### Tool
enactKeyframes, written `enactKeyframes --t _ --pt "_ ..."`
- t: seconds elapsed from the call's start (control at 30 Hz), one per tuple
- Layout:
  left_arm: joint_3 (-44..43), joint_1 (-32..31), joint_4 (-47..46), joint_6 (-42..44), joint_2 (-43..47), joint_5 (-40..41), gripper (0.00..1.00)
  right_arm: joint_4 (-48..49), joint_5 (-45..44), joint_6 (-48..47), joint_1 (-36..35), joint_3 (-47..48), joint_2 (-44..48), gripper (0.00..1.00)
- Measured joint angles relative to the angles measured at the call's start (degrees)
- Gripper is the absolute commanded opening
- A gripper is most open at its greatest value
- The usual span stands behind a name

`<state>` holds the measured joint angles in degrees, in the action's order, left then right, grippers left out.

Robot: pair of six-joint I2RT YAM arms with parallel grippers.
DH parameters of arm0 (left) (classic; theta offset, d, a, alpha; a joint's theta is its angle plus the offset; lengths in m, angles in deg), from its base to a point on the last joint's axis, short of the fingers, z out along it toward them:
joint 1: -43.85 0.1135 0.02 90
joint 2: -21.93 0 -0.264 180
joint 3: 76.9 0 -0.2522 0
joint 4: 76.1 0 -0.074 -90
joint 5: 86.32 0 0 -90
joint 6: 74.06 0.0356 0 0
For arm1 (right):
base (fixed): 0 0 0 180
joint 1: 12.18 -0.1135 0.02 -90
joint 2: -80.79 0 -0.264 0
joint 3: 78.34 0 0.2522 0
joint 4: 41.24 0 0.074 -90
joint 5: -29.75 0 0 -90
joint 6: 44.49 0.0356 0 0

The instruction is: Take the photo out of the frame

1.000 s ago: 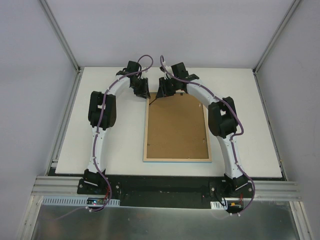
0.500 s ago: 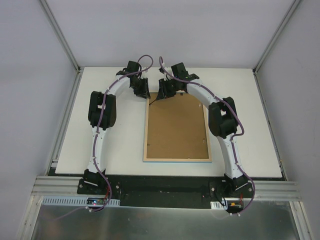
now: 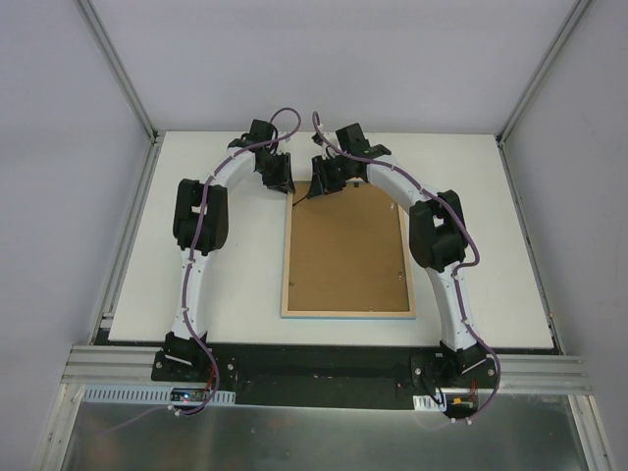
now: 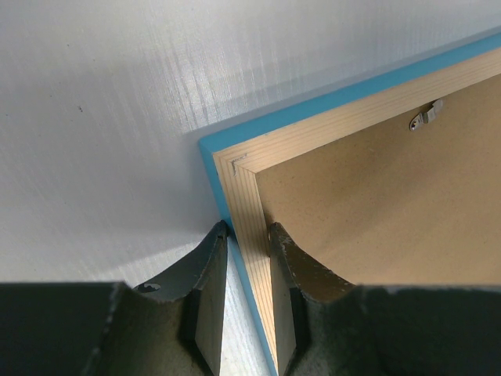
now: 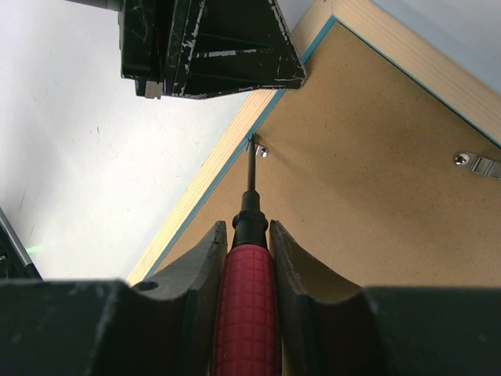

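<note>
Top view: taken from a fixed camera high above the near edge of the table [image 3: 235,285], faced down and toward the far side; the whole scene is covered from a distance.

Left wrist view: taken very close, past the left gripper [image 4: 249,228], onto the far left corner of the frame [image 4: 337,124].

Right wrist view: taken close, past the right gripper [image 5: 246,227] and along a red screwdriver [image 5: 249,298], toward that same corner.

The frame's far left corner is shared by all three views.

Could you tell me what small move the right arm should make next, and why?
Probably nudge the screwdriver tip sideways against the small metal clip to swing it out of the frame's edge. The right end effector holds the tip at it, while the left end effector pinches the frame corner.
</note>
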<state>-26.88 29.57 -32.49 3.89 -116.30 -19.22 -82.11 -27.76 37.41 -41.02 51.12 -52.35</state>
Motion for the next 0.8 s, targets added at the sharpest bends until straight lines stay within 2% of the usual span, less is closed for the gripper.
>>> enactKeyframes --t 0.2,0.53,0.8 --pt "0.0 0.0 0.0 0.0 0.0 0.0 0.04 -0.3 0.3 -0.4 0.0 0.0 0.0 0.01" --pt "0.0 0.0 0.0 0.0 0.0 -0.1 0.03 -5.7 1.7 -8.3 -0.9 1.1 0.6 0.01" --pt "0.0 0.0 0.0 0.0 0.0 -0.1 0.03 -8.5 2.5 -10.6 -1.4 1.1 1.7 0.01"
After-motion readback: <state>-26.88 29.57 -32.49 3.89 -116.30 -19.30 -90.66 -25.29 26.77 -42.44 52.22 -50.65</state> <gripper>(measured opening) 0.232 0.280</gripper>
